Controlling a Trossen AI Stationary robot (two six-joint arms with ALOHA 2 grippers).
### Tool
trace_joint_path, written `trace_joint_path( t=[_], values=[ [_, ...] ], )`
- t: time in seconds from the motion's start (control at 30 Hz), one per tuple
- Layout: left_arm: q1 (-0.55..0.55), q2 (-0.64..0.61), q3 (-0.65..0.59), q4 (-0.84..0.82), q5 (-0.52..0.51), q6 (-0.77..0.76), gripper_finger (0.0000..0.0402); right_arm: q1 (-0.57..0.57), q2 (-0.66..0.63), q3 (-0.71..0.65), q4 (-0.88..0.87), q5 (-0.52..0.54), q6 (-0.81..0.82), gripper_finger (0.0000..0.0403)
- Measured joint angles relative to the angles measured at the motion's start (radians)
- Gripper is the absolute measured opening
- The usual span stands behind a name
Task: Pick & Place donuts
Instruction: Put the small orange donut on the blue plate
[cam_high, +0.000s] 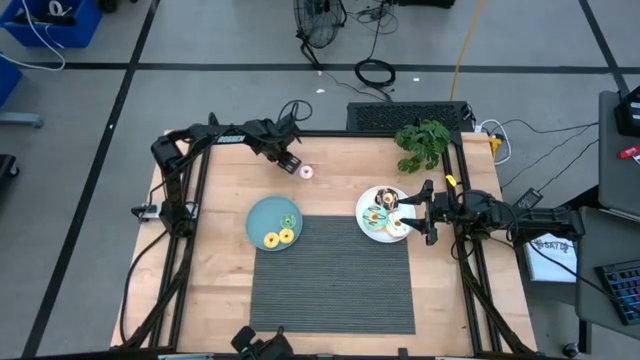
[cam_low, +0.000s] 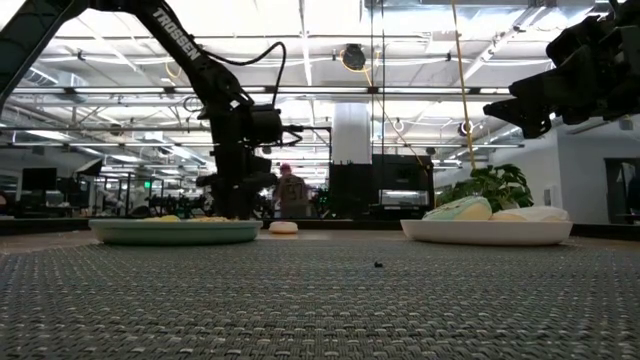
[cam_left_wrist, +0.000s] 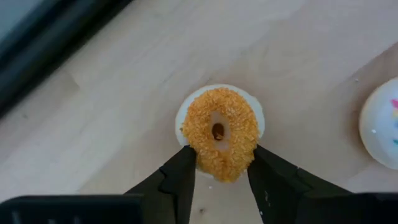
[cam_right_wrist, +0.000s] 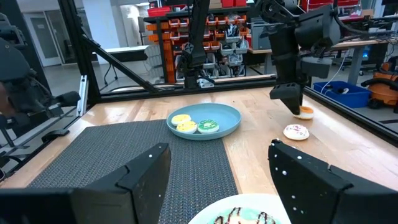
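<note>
My left gripper (cam_high: 289, 160) is over the far part of the wooden table, closing on an orange-sprinkled donut (cam_left_wrist: 219, 132). A white sprinkled donut (cam_high: 307, 172) lies flat on the wood just to its right. The teal plate (cam_high: 262, 215) carries two yellow donuts (cam_high: 278, 238) and a green one (cam_high: 289, 220). The white plate (cam_high: 366, 222) holds several donuts, among them a chocolate one (cam_high: 385, 200) and a mint one (cam_low: 458, 209). My right gripper (cam_right_wrist: 217, 168) hangs part open above the right rim of the white plate and touches nothing. My left gripper is closing on the orange-sprinkled donut across its outer rim (cam_left_wrist: 202, 163), one finger (cam_left_wrist: 177, 180) on each side. It comes from above, pointing down. The iced face points up toward the wrist. The donut sits low over the wood; whether it rests on the table, I cannot tell.
A dark ribbed mat (cam_high: 335, 275) covers the near middle of the table. A leafy green plant (cam_high: 422, 142) stands at the far right corner. Black frame rails (cam_high: 195, 230) run along both sides. Bare wood lies between the two plates.
</note>
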Motion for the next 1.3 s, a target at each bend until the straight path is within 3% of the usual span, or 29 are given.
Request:
trace_joint_path(
  t=[0.2,0.43,0.67,1.0,1.13,1.3],
  values=[
    [-0.014,-0.072,0.000,-0.031,0.006,0.054,0.0130,0.000,0.000,0.000,0.000,0.000,0.000,0.0251],
    [-0.125,-0.233,0.000,-0.245,0.016,0.076,0.0128,0.000,0.000,0.000,0.000,0.000,0.000,0.0251],
    [-0.322,-0.334,0.000,-0.409,0.012,-0.094,0.0127,0.000,0.000,0.000,0.000,0.000,0.000,0.0251],
    [-0.629,-0.329,-0.021,-0.509,-0.140,-0.313,0.0127,0.000,0.000,0.000,0.000,0.000,0.000,0.0251],
    [-0.733,-0.340,-0.106,-0.509,-0.199,-0.436,0.0127,0.000,0.000,0.000,0.000,0.000,0.000,0.0251],
    [-0.790,-0.381,-0.260,-0.482,-0.194,-0.605,0.0127,0.000,0.000,0.000,0.000,0.000,0.000,0.0251]
  ],
)
